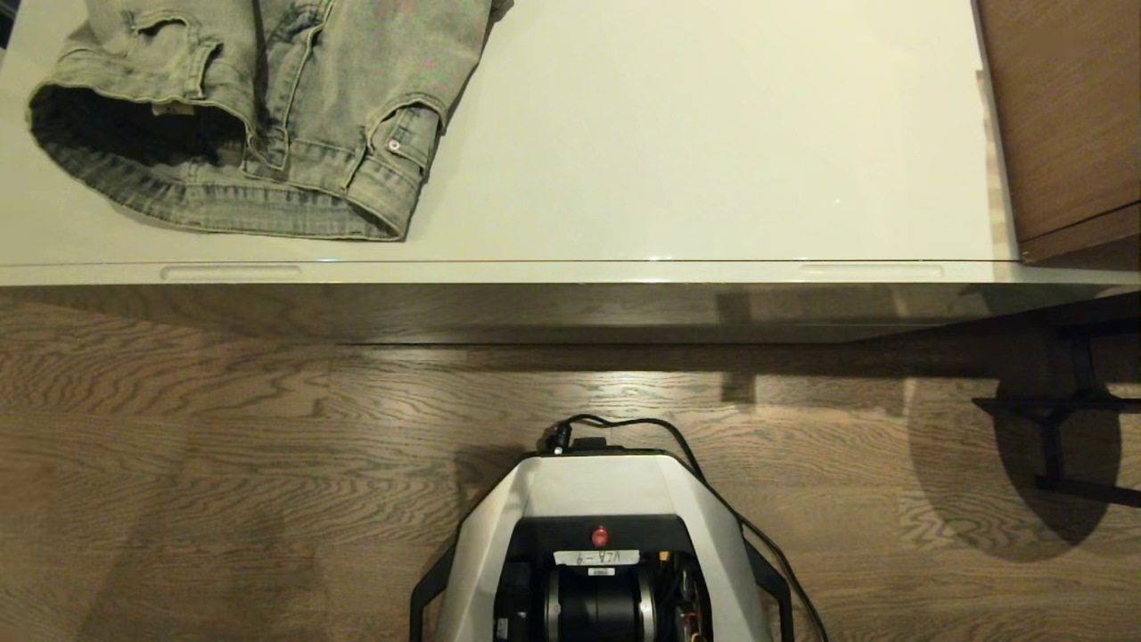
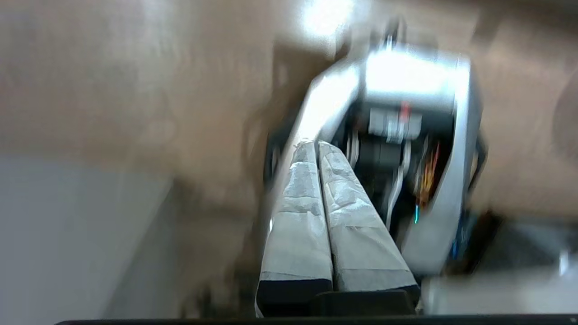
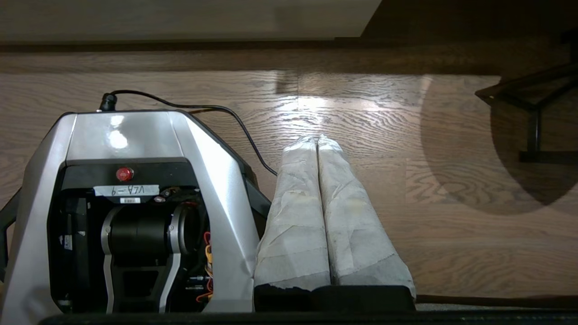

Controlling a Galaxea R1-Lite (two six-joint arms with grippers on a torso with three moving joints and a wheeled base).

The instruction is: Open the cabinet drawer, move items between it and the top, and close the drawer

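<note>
The drawer sits shut under the top, jeans lying at ten o'clock. Left gripper and right gripper hang by the base, fingers pressed together, empty (only the right parked). Work done, I judge; next, bring the left arm to rest.

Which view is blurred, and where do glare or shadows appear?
Left wrist view: smeared by motion blur around the left gripper. Right wrist view: sharp, bright glare on the floor beyond the right gripper. Head view: sharp, the denim garment casts a soft shadow on the top.
</note>
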